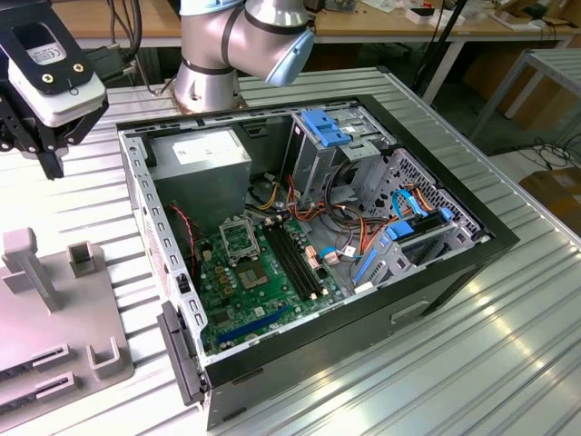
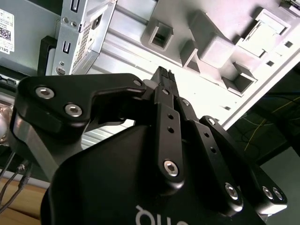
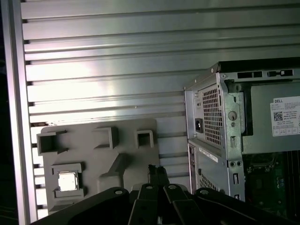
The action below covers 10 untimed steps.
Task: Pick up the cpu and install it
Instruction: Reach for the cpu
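Your gripper hangs with fingers pressed together, empty; the cpu lies apart in the grey holder below it.

Ribbed aluminium table, wooden workbench behind

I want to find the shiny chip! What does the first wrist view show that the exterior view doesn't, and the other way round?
First wrist view: the cpu chip, a small silver square sitting in a pocket of the grey tray.
Exterior view: the open inside of the computer case, with its green board and square socket, plus the robot arm.
Both: the tray, the case and the tool, shut and holding nothing.
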Each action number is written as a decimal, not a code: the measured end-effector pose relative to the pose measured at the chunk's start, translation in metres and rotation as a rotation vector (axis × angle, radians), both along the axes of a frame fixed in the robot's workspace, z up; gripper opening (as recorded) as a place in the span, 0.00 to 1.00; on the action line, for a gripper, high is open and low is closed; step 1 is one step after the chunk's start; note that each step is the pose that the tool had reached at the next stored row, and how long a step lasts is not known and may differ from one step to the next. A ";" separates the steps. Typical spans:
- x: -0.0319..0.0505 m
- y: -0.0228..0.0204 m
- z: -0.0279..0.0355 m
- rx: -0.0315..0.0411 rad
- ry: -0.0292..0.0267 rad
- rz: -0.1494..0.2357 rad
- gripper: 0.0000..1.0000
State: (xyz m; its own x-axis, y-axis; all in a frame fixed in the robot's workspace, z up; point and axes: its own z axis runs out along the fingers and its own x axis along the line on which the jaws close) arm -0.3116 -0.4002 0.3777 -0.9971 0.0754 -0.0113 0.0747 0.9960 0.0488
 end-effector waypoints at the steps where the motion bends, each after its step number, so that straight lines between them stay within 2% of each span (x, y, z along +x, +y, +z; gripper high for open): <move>1: -0.0007 0.0000 0.0000 0.0000 0.0000 0.000 0.11; 6: -0.0041 -0.0002 -0.0001 0.0000 0.0000 0.000 0.11; 10: -0.0059 -0.0020 -0.0001 -0.0001 0.0000 0.000 0.11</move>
State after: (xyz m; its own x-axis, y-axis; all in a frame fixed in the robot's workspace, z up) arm -0.3176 -0.4022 0.3776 -0.9971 0.0755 -0.0113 0.0748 0.9960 0.0487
